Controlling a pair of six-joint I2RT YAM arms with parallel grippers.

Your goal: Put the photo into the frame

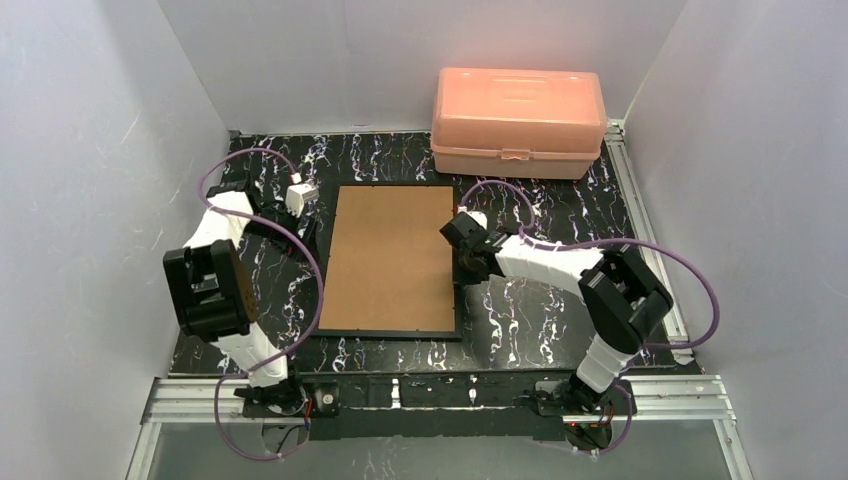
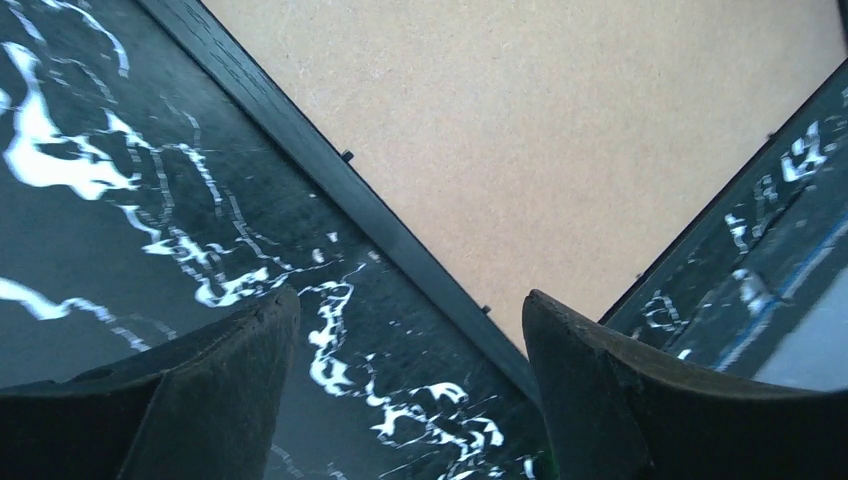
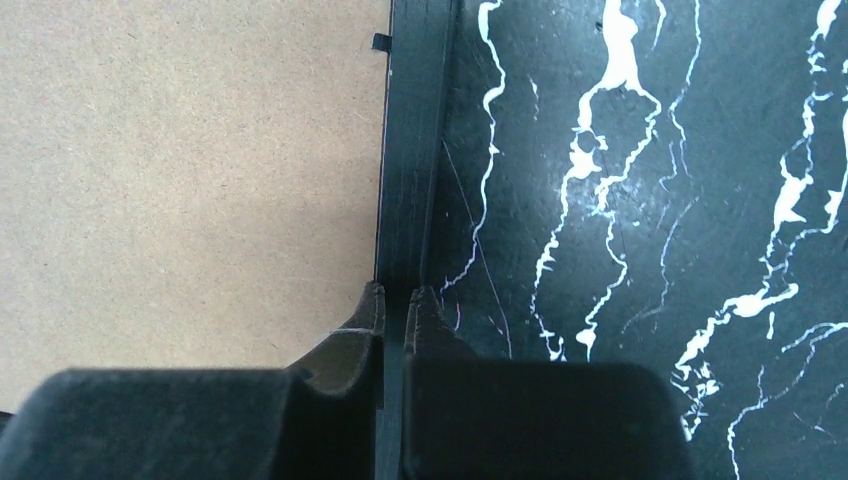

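Opening the back seems to be the step in hand, so the closed tips should be pushing slowly and low along the rim while the other arm is steadying the left edge.

From above, the frame [image 1: 390, 260] is lying brown back up between both arms. The left gripper [image 1: 305, 228] is hovering just off its left edge, and the right gripper [image 1: 458, 265] is sitting at its right edge.

Through the left wrist camera, the fingers [image 2: 230, 370] are standing wide apart, with the frame's corner lying partly hidden behind the right one.

Through the right wrist camera, the fingers [image 3: 350, 350] are pressing together, tips sitting at the black rim [image 3: 410, 150], with the brown back to their left.

The photo is showing nowhere.
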